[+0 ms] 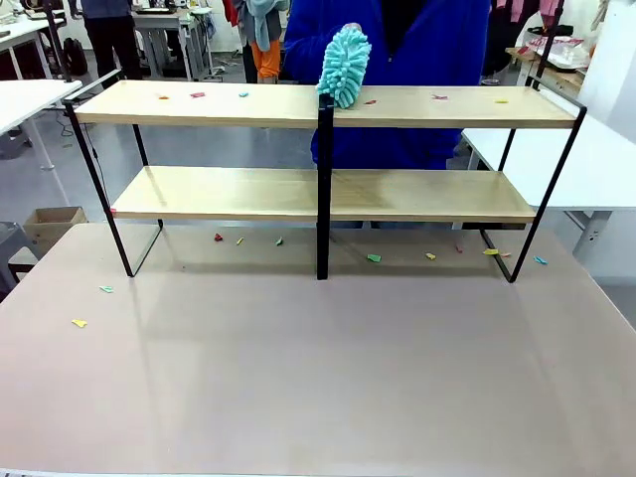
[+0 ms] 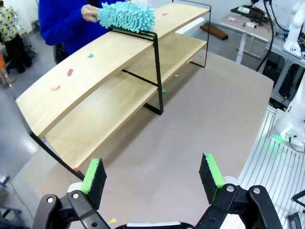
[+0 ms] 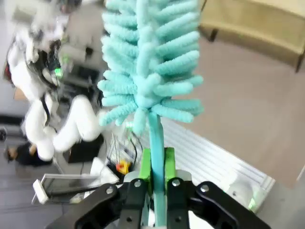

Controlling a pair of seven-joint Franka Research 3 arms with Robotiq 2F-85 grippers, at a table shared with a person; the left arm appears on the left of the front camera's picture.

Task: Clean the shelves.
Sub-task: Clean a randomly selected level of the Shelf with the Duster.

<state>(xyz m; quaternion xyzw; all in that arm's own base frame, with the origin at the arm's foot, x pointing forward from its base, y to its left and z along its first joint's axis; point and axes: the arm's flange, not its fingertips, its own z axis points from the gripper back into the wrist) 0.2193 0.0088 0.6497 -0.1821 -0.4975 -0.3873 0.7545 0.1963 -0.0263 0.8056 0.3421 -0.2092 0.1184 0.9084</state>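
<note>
teal chenille duster (image 3: 147, 62) on a slim teal handle is clamped between the green pads of the right gripper (image 3: 156, 161), jaws shut tight on the handle. its long axis runs straight out along the fingers toward the top of the right wrist frame. the two-tier light-wood shelves (image 1: 229, 191) in a thin black metal frame cross the upper half of the front frame side to side. in the right wrist frame one board sits in the upper right corner, off the duster's axis, with bare table between, so the head likely needs swinging toward that corner. the left gripper (image 2: 153, 177) hangs empty, jaws spread wide, over the grey-beige table (image 2: 200, 119). a person's hand (image 2: 89, 13) rests a second teal fluffy duster (image 2: 126, 16) on the top board by the centre post, near small coloured paper scraps (image 2: 70, 72).
</note>
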